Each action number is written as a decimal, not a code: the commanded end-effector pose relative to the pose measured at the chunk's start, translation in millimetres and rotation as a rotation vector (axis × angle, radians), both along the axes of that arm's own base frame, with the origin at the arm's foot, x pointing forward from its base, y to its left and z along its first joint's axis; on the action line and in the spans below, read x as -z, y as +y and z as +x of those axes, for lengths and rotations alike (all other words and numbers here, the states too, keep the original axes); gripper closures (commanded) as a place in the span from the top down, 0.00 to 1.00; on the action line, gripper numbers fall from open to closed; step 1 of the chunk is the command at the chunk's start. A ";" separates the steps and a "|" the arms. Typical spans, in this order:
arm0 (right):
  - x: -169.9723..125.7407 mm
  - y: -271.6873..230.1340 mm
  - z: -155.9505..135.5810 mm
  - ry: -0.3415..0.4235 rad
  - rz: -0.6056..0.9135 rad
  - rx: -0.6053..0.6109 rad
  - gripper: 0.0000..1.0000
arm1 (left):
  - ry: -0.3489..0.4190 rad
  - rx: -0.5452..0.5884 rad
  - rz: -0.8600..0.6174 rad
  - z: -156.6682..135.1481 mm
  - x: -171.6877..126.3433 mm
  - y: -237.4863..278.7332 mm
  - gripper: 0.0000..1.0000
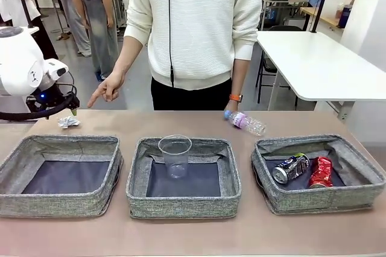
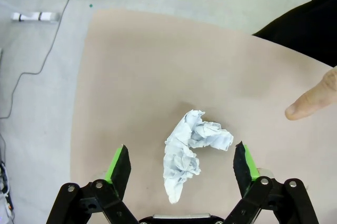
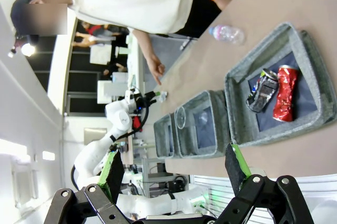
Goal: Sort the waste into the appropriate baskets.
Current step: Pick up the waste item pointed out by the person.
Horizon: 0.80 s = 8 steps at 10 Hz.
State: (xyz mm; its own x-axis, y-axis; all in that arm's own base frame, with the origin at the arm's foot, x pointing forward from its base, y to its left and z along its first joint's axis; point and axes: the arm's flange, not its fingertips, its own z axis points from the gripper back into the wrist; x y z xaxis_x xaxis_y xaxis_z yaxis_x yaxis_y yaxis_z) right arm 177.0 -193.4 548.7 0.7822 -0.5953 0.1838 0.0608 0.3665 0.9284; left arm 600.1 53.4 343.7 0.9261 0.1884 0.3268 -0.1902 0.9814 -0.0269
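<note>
— Where does the left hand (image 2: 181, 151) stand?

— At the far left corner of the tabletop (image 1: 181, 233), over the crumpled white paper (image 2: 189, 150). Its jaws are spread wide, one green pad on either side of the paper, both clear of it. It grips nothing.

— And the paper itself?

— It lies on the bare tabletop, behind the left basket (image 1: 66, 140) and outside it. The person's hand (image 1: 107, 90) hangs just above and beyond it, forefinger pointing down towards it.

— What of the right hand (image 3: 174, 155)?

— It is held high and well back from the baskets, jaws wide apart, with nothing between them.

— What do the baskets hold?

— The three stand in a row near the robot's edge. The left one shows only its dark bottom. In the middle basket (image 1: 181, 206) a clear plastic cup (image 1: 175, 154) stands upright against the far wall. In the right basket (image 1: 319, 199) the crushed dark blue-silver can (image 1: 290, 168) and the crushed red can (image 1: 321, 172) lie side by side.

— Anything else loose?

— The clear bottle (image 1: 246, 122) with its blue cap lies on its side on the tabletop, behind the gap between the middle and right baskets, near the person.
</note>
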 end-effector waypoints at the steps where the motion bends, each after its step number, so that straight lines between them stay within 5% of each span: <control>1: -0.6 -2.3 0.0 -0.023 -0.004 -0.004 1.00 | 0.020 0.024 -0.019 0.9 8.2 4.7 1.00; 2: -0.6 -2.3 0.0 -0.023 -0.004 -0.004 1.00 | 0.033 0.019 -0.020 1.5 10.5 3.8 1.00; 3: -0.6 -2.3 0.0 -0.023 -0.004 -0.004 1.00 | 0.039 0.023 0.000 1.8 12.2 3.2 0.50; 4: -0.6 -2.3 0.0 -0.023 -0.004 -0.004 1.00 | 0.051 0.026 0.002 1.5 13.3 1.7 0.42; 5: -0.6 -2.3 0.0 -0.023 -0.004 -0.004 1.00 | 0.053 0.028 0.002 1.6 14.2 0.9 0.00; 7: -0.6 -2.3 0.0 -0.023 -0.004 -0.004 1.00 | 0.060 0.033 0.008 1.6 16.4 -1.2 0.00; 8: -0.6 -2.3 0.0 -0.023 -0.004 -0.004 1.00 | 0.061 0.034 0.009 1.6 16.6 -1.5 0.15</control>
